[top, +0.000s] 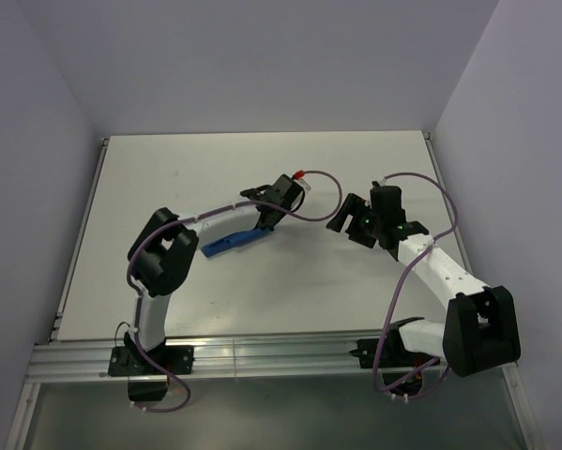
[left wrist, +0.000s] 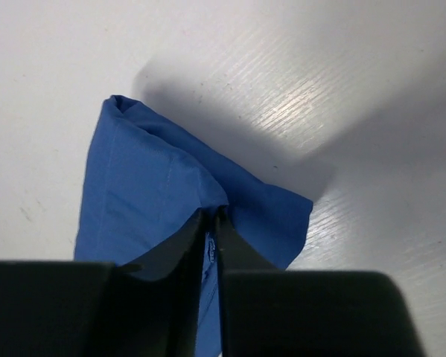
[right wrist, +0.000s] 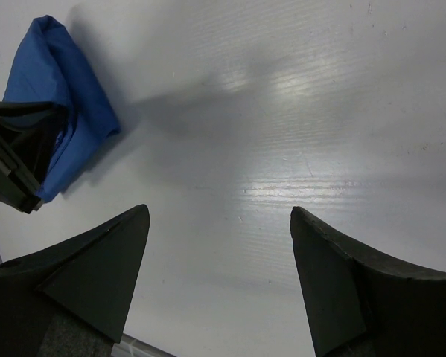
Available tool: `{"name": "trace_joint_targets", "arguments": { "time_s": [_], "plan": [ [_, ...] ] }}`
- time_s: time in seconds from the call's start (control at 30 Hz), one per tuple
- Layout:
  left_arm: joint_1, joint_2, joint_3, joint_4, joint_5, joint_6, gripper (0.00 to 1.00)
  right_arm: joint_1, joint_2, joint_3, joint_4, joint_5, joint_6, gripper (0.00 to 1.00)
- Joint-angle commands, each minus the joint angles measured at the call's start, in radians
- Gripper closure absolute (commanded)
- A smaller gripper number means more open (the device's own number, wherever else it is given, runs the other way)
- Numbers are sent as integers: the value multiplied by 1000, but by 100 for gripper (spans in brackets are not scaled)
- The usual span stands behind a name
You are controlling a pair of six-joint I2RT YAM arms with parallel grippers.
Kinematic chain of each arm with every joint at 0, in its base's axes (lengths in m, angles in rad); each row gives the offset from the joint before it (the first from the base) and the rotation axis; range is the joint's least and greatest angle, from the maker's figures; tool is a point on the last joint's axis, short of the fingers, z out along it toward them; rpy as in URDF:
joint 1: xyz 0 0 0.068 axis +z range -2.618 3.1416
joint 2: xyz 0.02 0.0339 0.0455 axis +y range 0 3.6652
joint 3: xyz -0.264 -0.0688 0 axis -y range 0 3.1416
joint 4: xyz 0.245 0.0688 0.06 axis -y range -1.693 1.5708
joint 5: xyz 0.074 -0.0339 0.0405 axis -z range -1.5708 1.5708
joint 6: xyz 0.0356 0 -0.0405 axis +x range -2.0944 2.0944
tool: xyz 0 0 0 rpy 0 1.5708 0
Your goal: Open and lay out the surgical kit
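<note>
Blue cloth wrap (top: 229, 242): the surgical kit is seen as one folded royal-blue bundle, closed. Its contents are hidden by the fabric.
Location: laid on the white counter (top: 262, 169), left of centre. In the top view it is partly covered by the left forearm, so only a narrow blue strip is exposed below the arm.
Left end effector (left wrist: 214, 216): clenched on the cloth wrap. A raised fold is pinched between the two dark fingers (left wrist: 174, 245), which are drawn nearly together with cloth in the slit between them.
Cloth shape: in the left wrist view the fabric is gathered into a tented ridge at the pinch point. A stitched seam line is visible on the left panel, and one corner is spread onto the counter at the right.
Right end effector (right wrist: 219, 212): released, jaws spread wide, nothing gripped. Only counter surface is seen between its fingers.
Right-to-kit relation: kept apart from the wrap, to its right in the top view. In the right wrist view the wrap is seen at upper left, with the left end effector clamped on it.
Arms: both are angled inward, and the end effectors are near each other without touching.
</note>
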Motion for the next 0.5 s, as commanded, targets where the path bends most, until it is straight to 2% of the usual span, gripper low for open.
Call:
{"name": "trace_joint_targets", "arguments": {
  "time_s": [0.0,0.07,0.33,0.47],
  "plan": [
    [6,-86,51,12,-39,10,88,-7,-6,45,10,12,-9,16],
    [15,-97,54,7,-37,18,100,-7,-6,47,7,12,-12,16],
    [92,-177,82,-8,23,111,100,-7,3,57,10,2,-14,16],
    [199,-208,74,36,52,304,100,-7,9,63,14,-12,-15,17]
  ]
}}
